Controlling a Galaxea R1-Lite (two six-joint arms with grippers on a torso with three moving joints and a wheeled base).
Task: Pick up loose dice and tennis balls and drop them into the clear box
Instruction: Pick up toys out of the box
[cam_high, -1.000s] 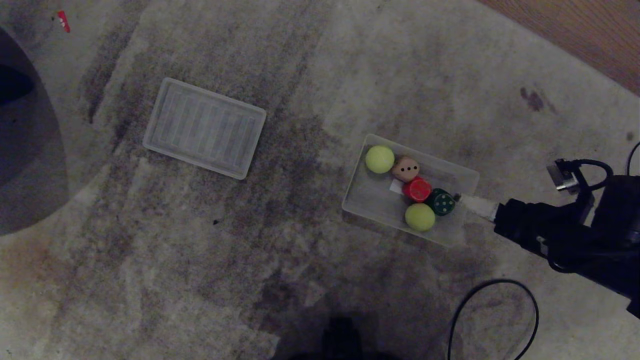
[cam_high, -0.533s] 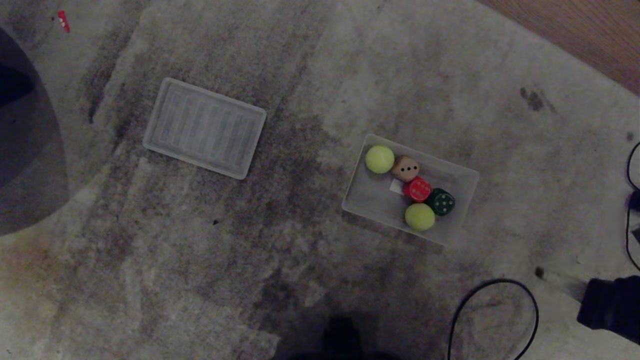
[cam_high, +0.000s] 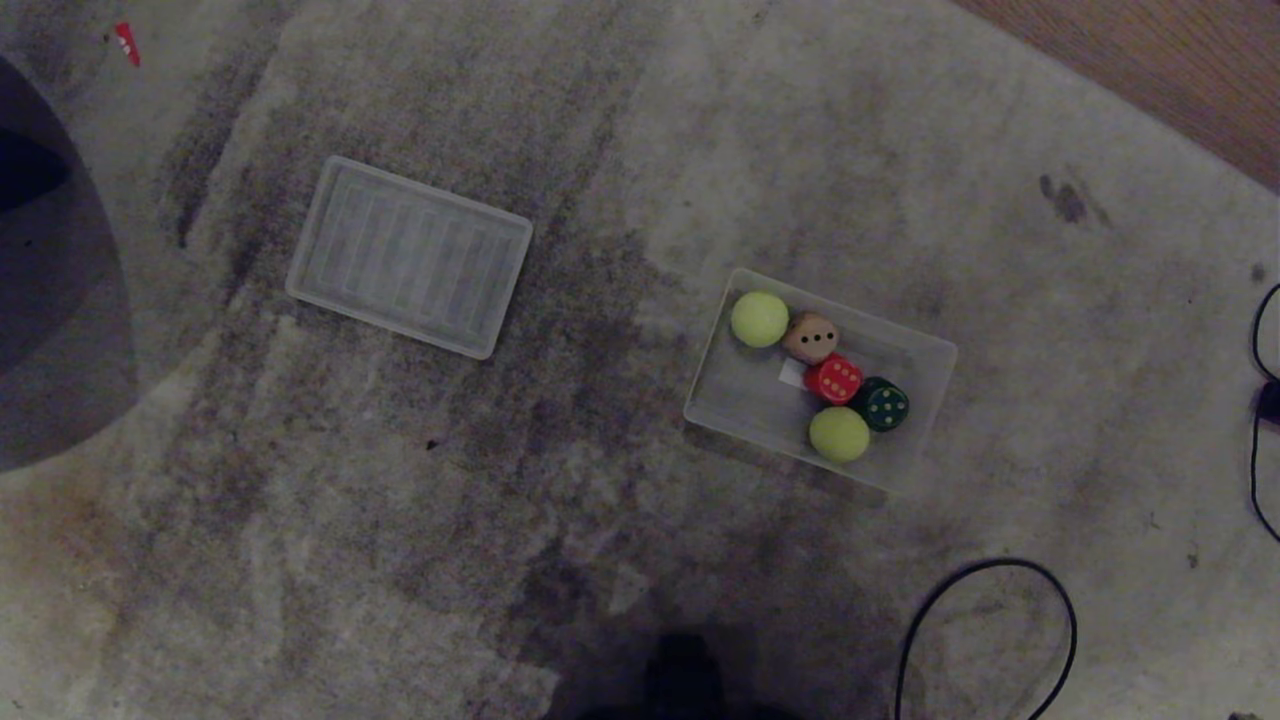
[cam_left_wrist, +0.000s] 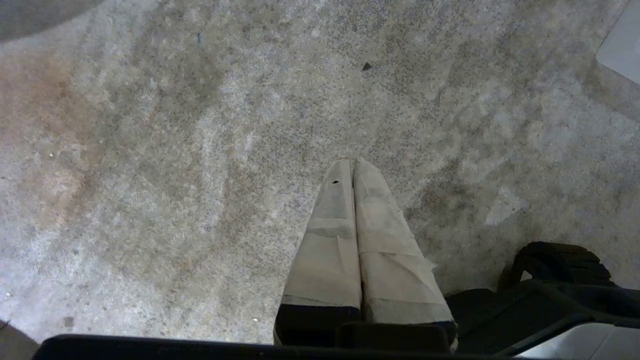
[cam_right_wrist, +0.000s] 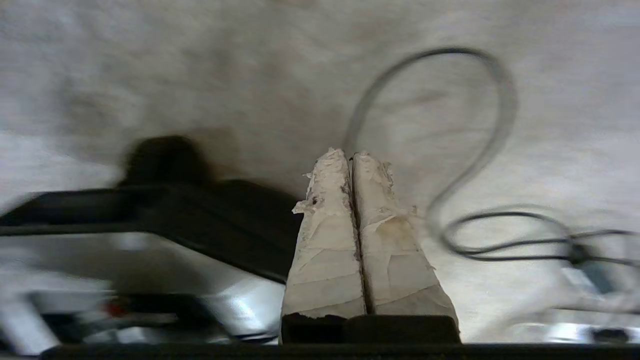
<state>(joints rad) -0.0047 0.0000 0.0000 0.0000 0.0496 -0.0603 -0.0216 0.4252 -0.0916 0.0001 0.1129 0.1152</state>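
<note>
Right end effector (cam_right_wrist: 351, 157) closed, empty, above carpet; left end effector (cam_left_wrist: 352, 165) closed, empty.

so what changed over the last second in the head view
The right arm drew back from the clear box toward the right edge and has left the head view; the right gripper now shows shut and empty over the carpet, near a black cable. Unchanged: two tennis balls and the tan, red and dark green dice in the box, the lid apart, the left gripper shut.

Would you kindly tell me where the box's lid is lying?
In the head view the lid lies flat on the carpet, upper left, well apart from the clear box on the right.
</note>
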